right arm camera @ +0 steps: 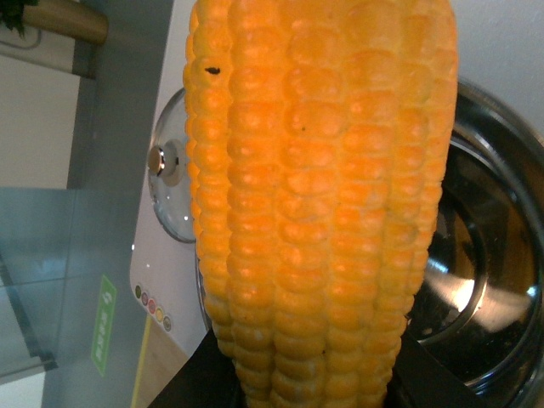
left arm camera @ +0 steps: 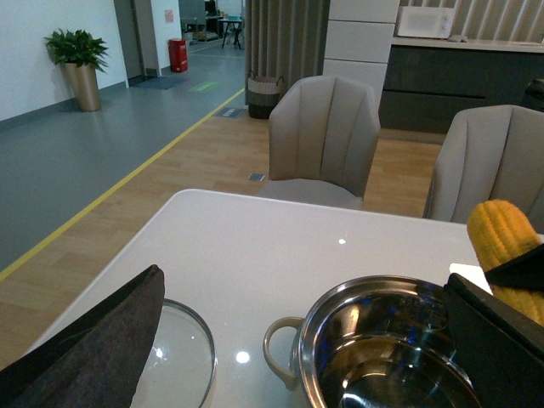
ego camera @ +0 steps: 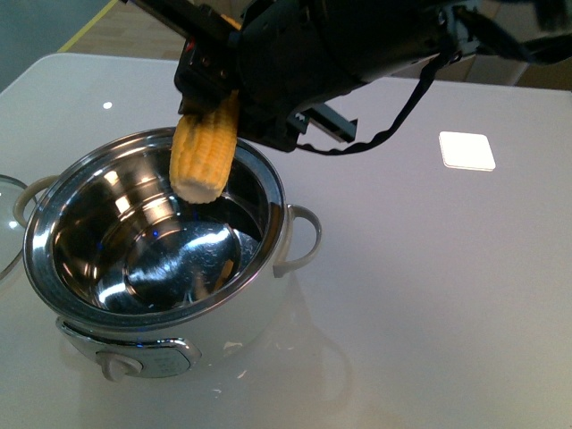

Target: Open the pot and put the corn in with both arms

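Corn (ego camera: 204,154) middle hidden by right fingers (ego camera: 198,89)

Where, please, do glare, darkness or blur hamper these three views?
Front view: lamp glare streaks the pot, and the right arm is near-black. Left wrist view: sharp, with small highlights on the table. Right wrist view: the corn fills the frame, slightly soft; the pot glints behind.

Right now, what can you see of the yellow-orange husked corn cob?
The yellow-orange corn cob is husked, with neat rows of glossy kernels and a blunt lower end. It hangs nearly upright, its middle clamped in the black right gripper. Its lower end is over the steel bowl of the open white pot, near the far rim, apparently touching nothing else.
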Controlling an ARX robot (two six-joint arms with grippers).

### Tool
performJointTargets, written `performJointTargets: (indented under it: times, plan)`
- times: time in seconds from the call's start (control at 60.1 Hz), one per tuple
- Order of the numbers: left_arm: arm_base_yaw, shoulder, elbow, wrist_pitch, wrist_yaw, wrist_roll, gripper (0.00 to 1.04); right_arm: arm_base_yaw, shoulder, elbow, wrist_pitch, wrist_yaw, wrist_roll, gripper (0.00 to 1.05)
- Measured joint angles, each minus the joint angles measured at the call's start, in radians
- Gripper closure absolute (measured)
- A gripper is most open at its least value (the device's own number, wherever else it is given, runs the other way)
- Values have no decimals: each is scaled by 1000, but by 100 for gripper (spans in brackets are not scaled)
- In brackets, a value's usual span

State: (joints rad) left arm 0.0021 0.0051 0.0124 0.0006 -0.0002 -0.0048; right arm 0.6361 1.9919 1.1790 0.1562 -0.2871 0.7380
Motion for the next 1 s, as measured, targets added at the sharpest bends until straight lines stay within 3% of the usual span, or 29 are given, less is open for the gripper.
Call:
performJointTargets:
  times: [0.449, 0.898, 0.998]
  plan:
    - [0, 0, 0, 0, 0, 0, 7, 46, 130, 14, -6, 1, 32, 82]
    - [0, 0, 0, 0, 0, 0, 7, 23, 115, -40, 55, -19, 58, 10]
    - [0, 0, 0, 0, 0, 0, 7, -4, 57, -106, 103, -26, 71, 9]
